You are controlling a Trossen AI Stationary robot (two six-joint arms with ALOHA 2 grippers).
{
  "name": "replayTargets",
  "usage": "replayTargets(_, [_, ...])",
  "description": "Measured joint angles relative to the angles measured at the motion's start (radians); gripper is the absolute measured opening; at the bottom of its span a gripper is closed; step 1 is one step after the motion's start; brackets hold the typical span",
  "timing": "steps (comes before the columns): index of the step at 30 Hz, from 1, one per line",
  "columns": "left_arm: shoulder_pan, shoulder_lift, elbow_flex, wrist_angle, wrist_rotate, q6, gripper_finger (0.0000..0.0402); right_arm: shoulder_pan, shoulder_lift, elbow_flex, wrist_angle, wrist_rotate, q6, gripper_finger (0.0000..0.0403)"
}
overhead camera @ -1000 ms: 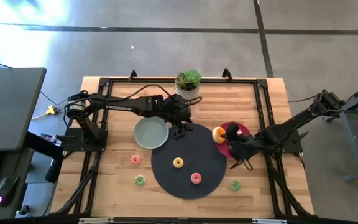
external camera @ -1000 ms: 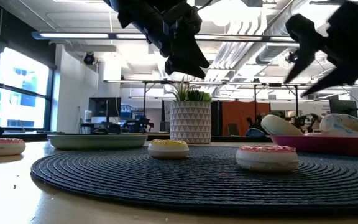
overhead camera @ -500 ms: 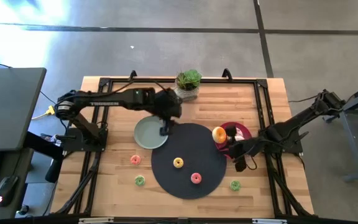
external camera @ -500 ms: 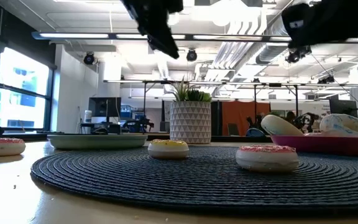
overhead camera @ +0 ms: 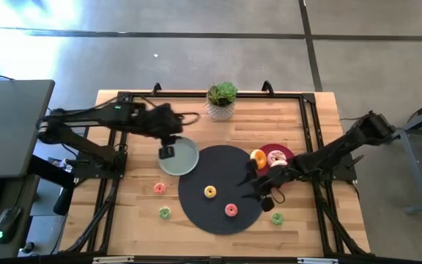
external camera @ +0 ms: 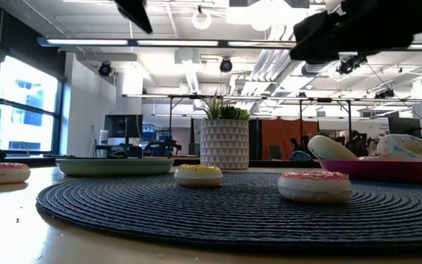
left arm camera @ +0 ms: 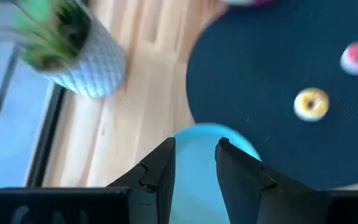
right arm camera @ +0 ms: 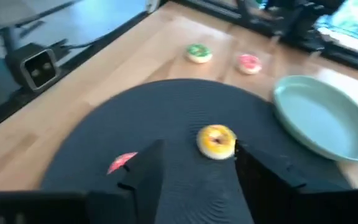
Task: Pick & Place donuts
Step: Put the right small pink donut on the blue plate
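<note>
Five small donuts and some larger ones show in the high view. A yellow donut (overhead camera: 210,192) and a pink donut (overhead camera: 231,210) lie flat on the black mat (overhead camera: 222,169). A pink donut (overhead camera: 159,188) and two green donuts (overhead camera: 165,213) (overhead camera: 277,218) lie on the wood. An orange donut (overhead camera: 258,158) and a pink-white donut (overhead camera: 276,158) sit on the red plate (overhead camera: 288,152). My left gripper (overhead camera: 167,152) (left arm camera: 195,162) hangs slightly open above the grey-green plate (overhead camera: 182,158). My right gripper (overhead camera: 249,185) (right arm camera: 197,165) hangs open above the mat, with the yellow donut (right arm camera: 216,142) just ahead of its fingers.
A potted plant (overhead camera: 222,99) stands at the table's far edge, behind the mat. Black frame rails (overhead camera: 211,94) run along the table's sides. The grey-green plate holds nothing. Bare wood lies in front of the plate and along the near edge.
My left gripper has swung from over the mat's far edge toward the table's left and now hangs over the grey-green plate. My right gripper has moved from beside the red plate toward the table's left, out over the mat. No donut has moved.
</note>
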Motion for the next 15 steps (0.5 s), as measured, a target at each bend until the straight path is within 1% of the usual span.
replayTargets(3, [-0.022, -0.099, -0.022, 0.004, -0.032, -0.037, 0.0106, 0.003, 0.083, 0.0, 0.083, -0.047, 0.003, 0.0207])
replayTargets(5, [-0.041, -0.161, -0.064, 0.061, -0.04, -0.041, 0.0106, 0.003, 0.143, 0.0, 0.137, -0.081, 0.021, 0.0217])
replayTargets(8, [-0.06, -0.249, -0.173, 0.135, -0.032, -0.066, 0.0106, -0.001, 0.233, 0.0, 0.23, -0.14, 0.084, 0.0226])
replayTargets(10, [-0.078, -0.292, -0.249, 0.22, -0.029, -0.083, 0.0106, -0.001, 0.284, 0.0, 0.284, -0.169, 0.112, 0.0229])
replayTargets(12, [-0.091, -0.337, -0.329, 0.243, -0.03, -0.108, 0.0106, -0.001, 0.329, 0.0, 0.316, -0.173, 0.113, 0.0229])
replayTargets(14, [-0.098, -0.368, -0.389, 0.324, -0.031, -0.127, 0.0106, -0.001, 0.374, 0.0, 0.33, -0.167, 0.115, 0.0229])
replayTargets(15, [-0.103, -0.381, -0.417, 0.339, -0.032, -0.137, 0.0106, -0.001, 0.398, 0.0, 0.334, -0.165, 0.124, 0.0229])
